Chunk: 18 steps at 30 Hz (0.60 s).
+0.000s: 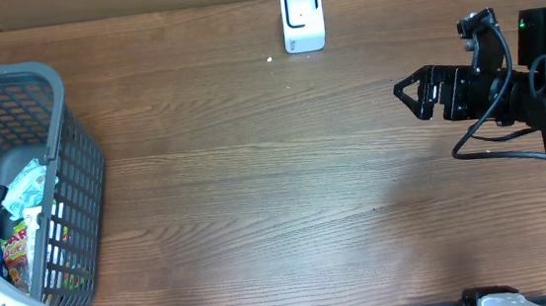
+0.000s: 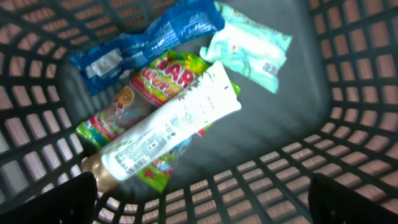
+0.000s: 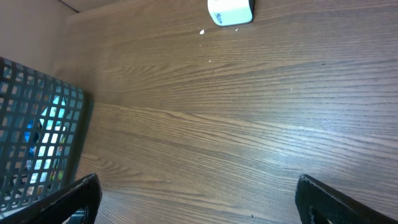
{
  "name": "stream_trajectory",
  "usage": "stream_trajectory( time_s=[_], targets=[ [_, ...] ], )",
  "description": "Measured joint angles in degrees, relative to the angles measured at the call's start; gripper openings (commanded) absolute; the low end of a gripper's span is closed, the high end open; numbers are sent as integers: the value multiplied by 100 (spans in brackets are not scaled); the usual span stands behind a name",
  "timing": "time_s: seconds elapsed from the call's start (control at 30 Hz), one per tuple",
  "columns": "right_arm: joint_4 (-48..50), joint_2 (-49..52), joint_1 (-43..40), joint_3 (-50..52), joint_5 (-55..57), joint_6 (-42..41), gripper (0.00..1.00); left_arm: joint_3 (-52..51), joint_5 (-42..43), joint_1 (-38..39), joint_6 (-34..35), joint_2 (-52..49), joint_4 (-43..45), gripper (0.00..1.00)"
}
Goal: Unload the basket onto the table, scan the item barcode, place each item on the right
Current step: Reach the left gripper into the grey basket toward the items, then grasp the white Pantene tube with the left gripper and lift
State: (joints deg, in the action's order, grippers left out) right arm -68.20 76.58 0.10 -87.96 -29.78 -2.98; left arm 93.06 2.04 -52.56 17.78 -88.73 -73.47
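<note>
Hidden: the left arm's fingers [image 2: 78, 200] show only as two dark, blurred tips in the lower corners of the left wrist view. From overhead they are mostly lost inside the grey plastic mesh basket [image 1: 75, 150].
Cut off: the basket runs off the 9 o'clock edge of the overhead view. The white box-shaped barcode scanner [image 1: 302, 17] is whole at 12 o'clock from overhead, but the right wrist view clips it at the top edge.
Hard to make out: the small print on every packet is too blurred to read.
Left arm: it enters from the 7 o'clock corner, with the wrist tipped down into the basket and its camera facing the basket floor.
Left fingers: spread wide and released, grasping nothing, above the contents.
Right arm: at 3 o'clock above the table, pointing toward 9 o'clock, well apart from the scanner and the basket.
Right fingers [image 3: 323, 200]: spread wide and released, with only bare table between them.
Items: all lie on the basket floor. A white squeeze tube with a gold cap [image 2: 168, 130] rests diagonally on a green-and-red sweets bag [image 2: 161, 74]. A blue crinkled packet [image 2: 143, 40] lies at 11 o'clock of it and a mint-green packet [image 2: 249, 53] at 1 o'clock.
</note>
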Motion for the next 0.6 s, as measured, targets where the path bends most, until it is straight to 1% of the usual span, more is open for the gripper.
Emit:
stream_trajectory(
  time_s=[0.07, 0.13, 0.27, 0.4, 0.6],
  targets=[
    [-20, 0, 0, 0, 0, -2, 100, -367, -59, 0, -138, -2, 363, 93],
    [-61, 0, 0, 0, 0, 0, 100, -723, -109, 0, -450, -20, 752, 91],
    [-175, 0, 0, 0, 0, -2, 100, -1443, -188, 0, -1423, -90, 1353, 82],
    [-197, 0, 0, 0, 0, -2, 100, -1982, -210, 0, -2094, -417, 1327, 82],
    [-199, 0, 0, 0, -2, -2, 100, -2420, -542, 0, -2404, -785, 1554, 79]
  ],
)
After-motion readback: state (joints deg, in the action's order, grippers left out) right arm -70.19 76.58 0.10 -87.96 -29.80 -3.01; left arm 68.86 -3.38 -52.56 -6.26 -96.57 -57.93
